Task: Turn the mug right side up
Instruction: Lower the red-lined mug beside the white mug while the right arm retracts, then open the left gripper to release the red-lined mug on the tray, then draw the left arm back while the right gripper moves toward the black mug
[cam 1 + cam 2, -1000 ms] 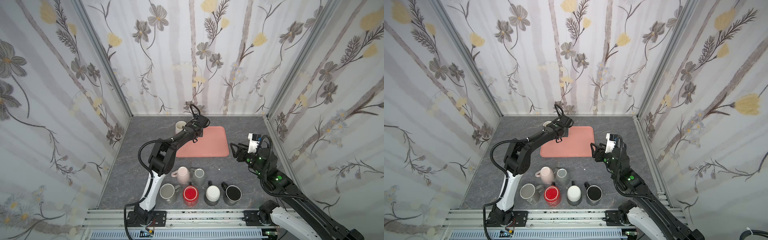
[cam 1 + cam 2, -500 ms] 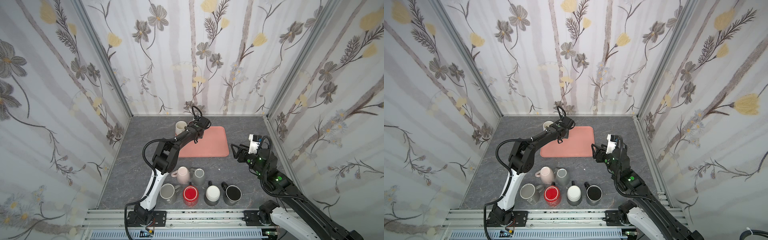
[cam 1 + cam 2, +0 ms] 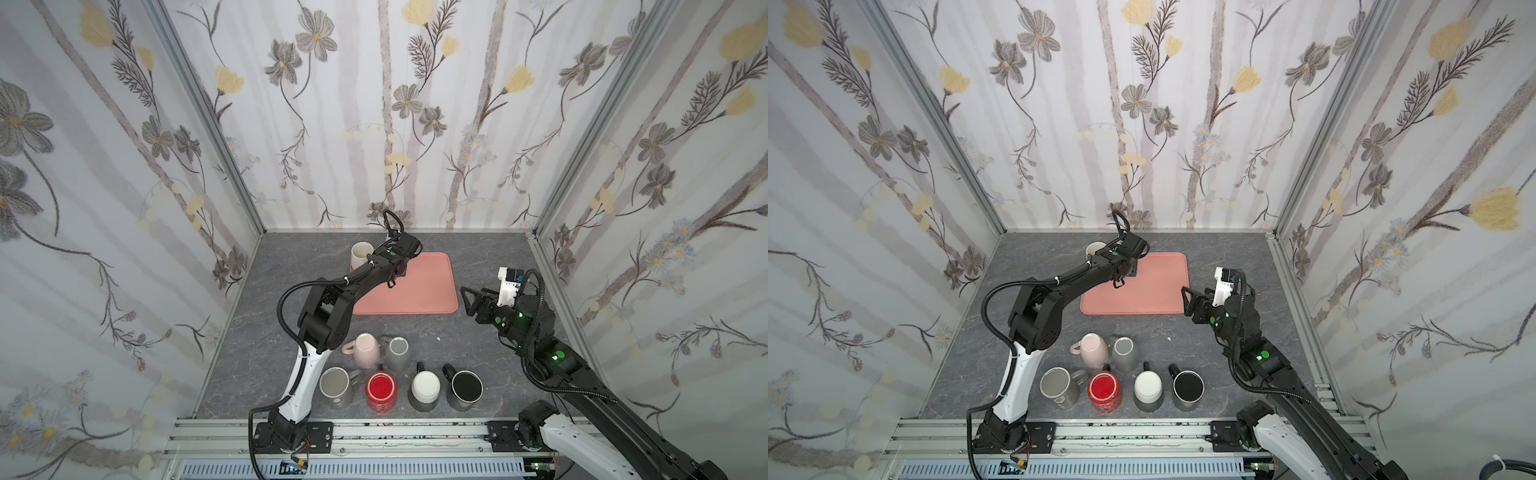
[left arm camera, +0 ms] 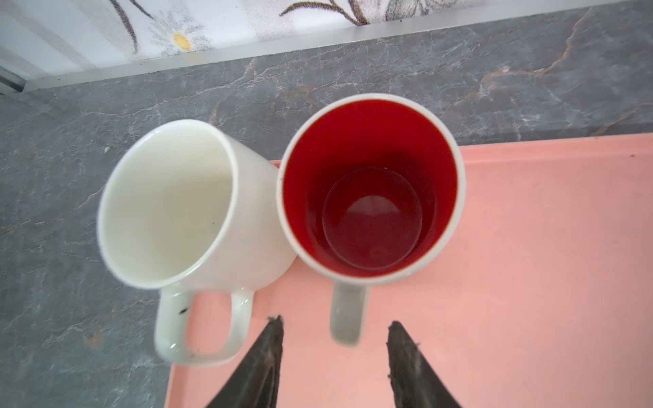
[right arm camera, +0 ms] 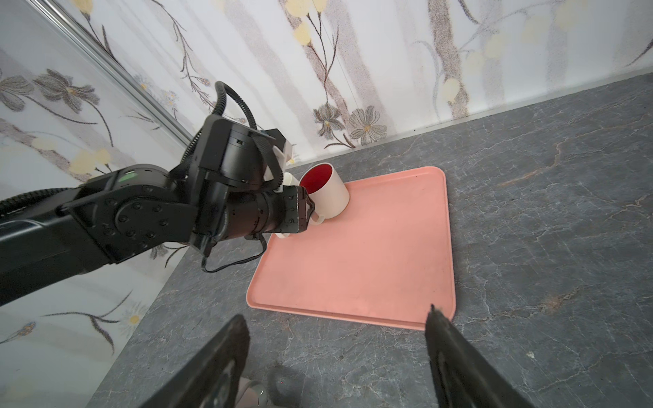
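grey veined tabletop (image 3: 490,257), floral-papered walls (image 3: 374,104) on three sides. red-lined mug (image 4: 371,187) upright on pink tray (image 3: 419,286) — left gripper (image 4: 335,328) parted astride its handle, not touching; right gripper (image 5: 339,325) wide, empty.

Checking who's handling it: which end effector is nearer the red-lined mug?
Left. The left end effector straddles the handle of the red-lined mug; the right end effector hovers beyond the pink tray, on the opposite side.
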`<action>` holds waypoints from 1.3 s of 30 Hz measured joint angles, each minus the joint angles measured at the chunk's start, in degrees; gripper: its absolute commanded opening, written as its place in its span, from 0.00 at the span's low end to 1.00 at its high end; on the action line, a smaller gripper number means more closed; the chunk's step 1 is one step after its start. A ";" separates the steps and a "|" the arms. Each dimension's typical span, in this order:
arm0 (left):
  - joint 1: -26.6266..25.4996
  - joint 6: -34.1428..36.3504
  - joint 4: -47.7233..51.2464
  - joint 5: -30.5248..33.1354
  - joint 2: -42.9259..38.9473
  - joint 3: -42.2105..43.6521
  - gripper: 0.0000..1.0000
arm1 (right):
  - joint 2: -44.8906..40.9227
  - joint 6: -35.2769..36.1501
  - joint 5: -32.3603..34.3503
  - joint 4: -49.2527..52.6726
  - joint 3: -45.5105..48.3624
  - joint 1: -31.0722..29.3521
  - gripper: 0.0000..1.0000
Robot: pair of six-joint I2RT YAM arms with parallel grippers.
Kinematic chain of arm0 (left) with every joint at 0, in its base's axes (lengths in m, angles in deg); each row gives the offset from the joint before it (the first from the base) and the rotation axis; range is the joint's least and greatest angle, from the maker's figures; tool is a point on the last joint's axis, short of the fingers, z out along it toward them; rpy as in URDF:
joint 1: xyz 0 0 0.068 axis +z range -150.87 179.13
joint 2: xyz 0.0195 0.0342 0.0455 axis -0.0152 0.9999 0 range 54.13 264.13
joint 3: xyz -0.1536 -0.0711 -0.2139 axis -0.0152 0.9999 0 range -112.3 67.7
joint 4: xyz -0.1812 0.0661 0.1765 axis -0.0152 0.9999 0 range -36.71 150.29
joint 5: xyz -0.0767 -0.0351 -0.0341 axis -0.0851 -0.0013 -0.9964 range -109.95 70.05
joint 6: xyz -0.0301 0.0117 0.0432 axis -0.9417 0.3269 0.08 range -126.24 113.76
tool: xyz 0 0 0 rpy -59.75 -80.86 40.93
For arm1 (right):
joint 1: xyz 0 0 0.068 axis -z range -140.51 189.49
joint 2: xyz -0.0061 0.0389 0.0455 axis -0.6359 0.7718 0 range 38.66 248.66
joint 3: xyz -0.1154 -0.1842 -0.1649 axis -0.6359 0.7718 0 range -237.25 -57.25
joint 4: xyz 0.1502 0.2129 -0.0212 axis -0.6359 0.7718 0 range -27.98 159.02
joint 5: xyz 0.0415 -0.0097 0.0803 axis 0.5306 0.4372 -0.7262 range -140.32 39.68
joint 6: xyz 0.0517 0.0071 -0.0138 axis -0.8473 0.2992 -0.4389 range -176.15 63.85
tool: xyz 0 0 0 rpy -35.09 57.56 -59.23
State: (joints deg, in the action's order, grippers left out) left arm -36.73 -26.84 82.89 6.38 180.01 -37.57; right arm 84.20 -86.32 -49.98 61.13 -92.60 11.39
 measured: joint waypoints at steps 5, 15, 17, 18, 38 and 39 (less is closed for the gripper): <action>-0.13 -2.49 -8.44 -4.61 -17.66 12.31 0.77 | 2.34 0.04 -2.62 0.11 -0.09 0.09 0.88; -0.20 -7.89 -25.20 -14.56 -49.86 45.05 1.00 | 5.64 2.16 -10.38 11.26 -0.37 -1.44 0.85; -0.20 -8.48 -27.69 -15.12 -55.15 50.42 1.00 | 4.72 2.08 -9.31 15.89 -0.42 -3.43 0.85; -0.15 -8.85 -29.00 -15.21 -57.79 53.11 1.00 | 4.20 1.36 -8.46 18.64 -0.66 -4.90 0.86; 1.44 -11.82 -33.24 -15.89 -68.72 68.11 1.00 | 4.28 -18.73 -4.13 62.86 -17.64 -23.04 0.77; 1.70 -12.15 -33.27 -15.89 -69.07 68.35 1.00 | 3.15 -20.44 -4.96 63.93 -17.53 -24.50 0.73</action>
State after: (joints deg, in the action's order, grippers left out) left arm -35.02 -38.99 49.63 -9.51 110.95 30.78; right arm 87.34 -106.76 -54.95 125.06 -110.13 -13.11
